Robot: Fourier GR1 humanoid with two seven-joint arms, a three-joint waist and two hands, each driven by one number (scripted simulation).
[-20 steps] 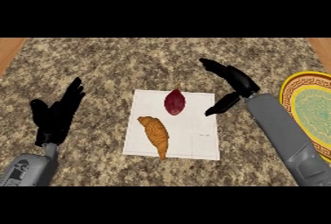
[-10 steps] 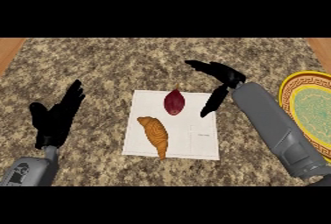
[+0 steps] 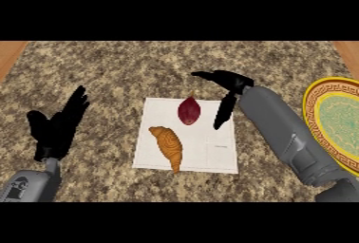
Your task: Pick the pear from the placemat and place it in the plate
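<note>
Right hand (image 3: pixel 231 85) has swung left, away from the plate (image 3: pixel 312 109) — open, holding nothing, just beside the dark red pear (image 3: pixel 189 110) on the white placemat (image 3: pixel 210 152). Best to lower straight over the pear, clear of the croissant (image 3: pixel 168 147). The frame's right edge cuts off the plate — its far rim is unseen.

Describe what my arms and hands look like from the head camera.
Both are smooth, rounded grey shells. The right forearm shows thin panel seams; the left forearm carries a small dark marking. The left hand and right hand are plain black, with slim fingers and a thumb. No cables show.
</note>
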